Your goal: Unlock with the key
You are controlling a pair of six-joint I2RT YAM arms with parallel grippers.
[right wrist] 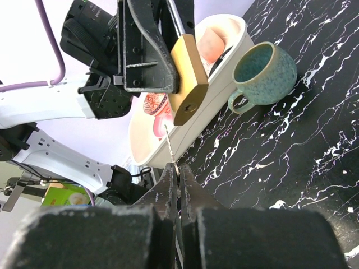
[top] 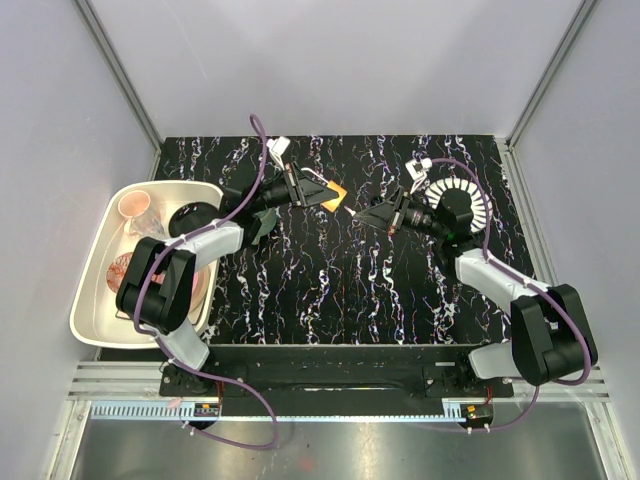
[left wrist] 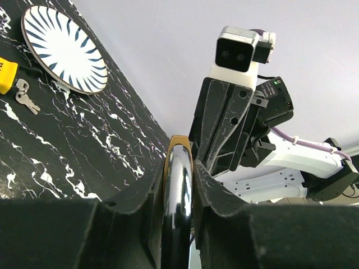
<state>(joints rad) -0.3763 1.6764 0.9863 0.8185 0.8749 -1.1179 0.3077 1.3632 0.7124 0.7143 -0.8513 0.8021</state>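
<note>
My left gripper [top: 322, 193] is shut on the chrome shackle [left wrist: 178, 190] of a brass padlock [top: 339, 192] and holds it above the middle of the black marbled table. In the right wrist view the padlock [right wrist: 188, 78] hangs with its keyhole end down. My right gripper [top: 372, 214] is shut on a thin silver key [right wrist: 170, 147]. The key's blade points up at the padlock, and its tip sits just below and to the left of the keyhole end, apart from it.
A white tub [top: 92, 300] with pink cups stands at the left. A teal mug [right wrist: 263, 73] sits beside it. A striped plate [top: 462, 203] lies at the back right, and beside it, in the left wrist view, a yellow item [left wrist: 5, 75] and spare keys [left wrist: 25, 100].
</note>
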